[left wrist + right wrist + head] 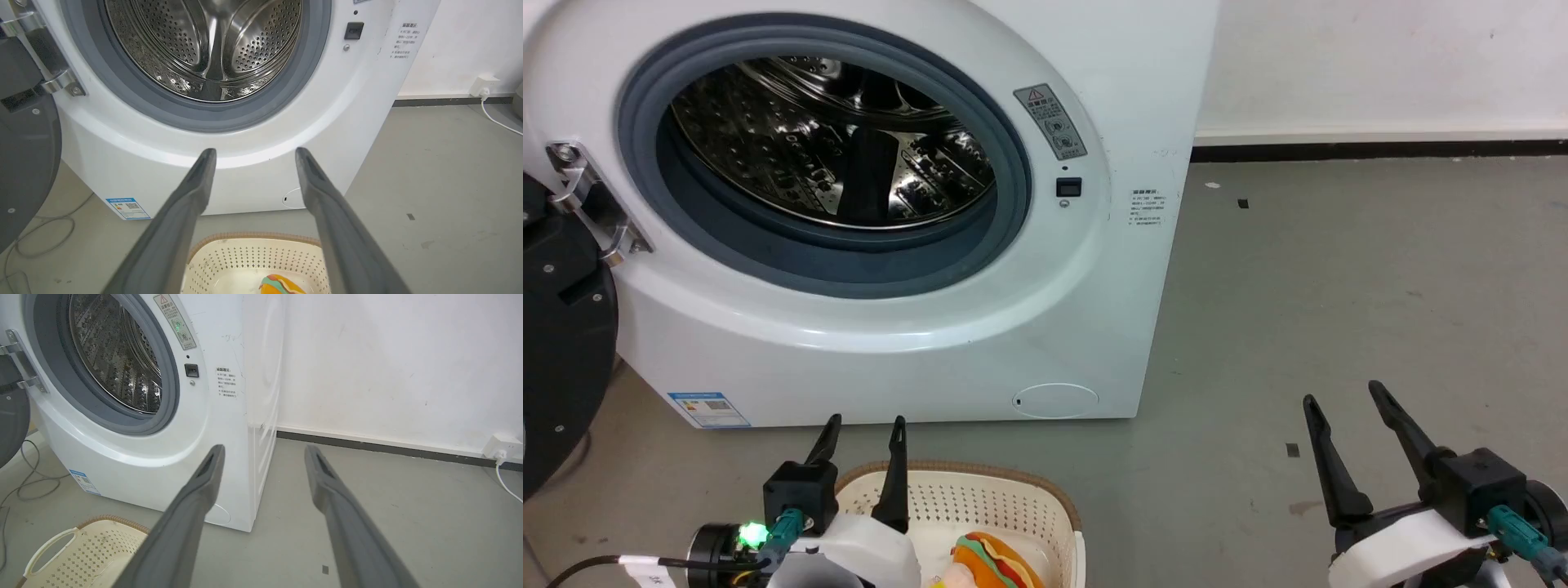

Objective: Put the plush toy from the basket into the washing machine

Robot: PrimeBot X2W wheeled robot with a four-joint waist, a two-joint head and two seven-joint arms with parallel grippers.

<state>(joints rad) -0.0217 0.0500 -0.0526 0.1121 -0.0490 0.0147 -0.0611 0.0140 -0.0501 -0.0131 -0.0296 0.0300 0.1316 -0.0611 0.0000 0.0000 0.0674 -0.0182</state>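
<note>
The plush toy (996,563) is lying on the bottom of the basket (980,472), nearer its right wall. The basket is sitting on the floor (1339,286) just in front of the washing machine (1054,310). The left pincer (866,425) is hanging over the basket's left edge with its fingers apart and nothing between them. The right pincer (1342,394) is waiting over bare floor well to the right, also spread and empty.

The likeliest trouble is coming from the toy's softness: long thin fingers may be squeezing only a fold, so it could be slipping out during the lift. Fingertips diving too deep may be catching in the basket's perforations or pushing the light basket along the floor. On the way in, the toy may be snagging on the grey rubber rim (1013,180) and dropping short of the drum (833,139).

The open door (556,343) is standing at the left, crowding the left arm's swing. A cable (41,241) is trailing on the floor beneath it.
</note>
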